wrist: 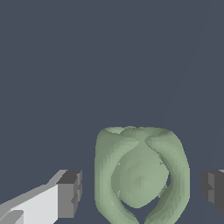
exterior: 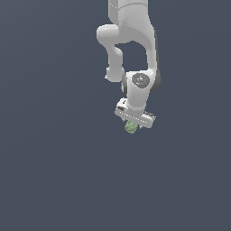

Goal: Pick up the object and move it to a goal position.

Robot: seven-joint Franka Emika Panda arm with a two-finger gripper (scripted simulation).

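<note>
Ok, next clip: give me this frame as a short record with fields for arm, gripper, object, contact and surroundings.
arm: one white Panda, reaching down from the top of the exterior view
gripper: open, fingers on either side of the object
object: pale-green bumpy lump, directly under the gripper
contact: wrist view shows gaps on both sides, no touch
surroundings: plain dark grey surface; no goal marker visible

Plain dark slate-grey backdrop point(exterior: 45, 180)

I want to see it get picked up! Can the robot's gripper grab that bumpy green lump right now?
Probably yes. The green lump sits between the open gripper's two fingers, with a gap on each side and nothing in the way.
</note>
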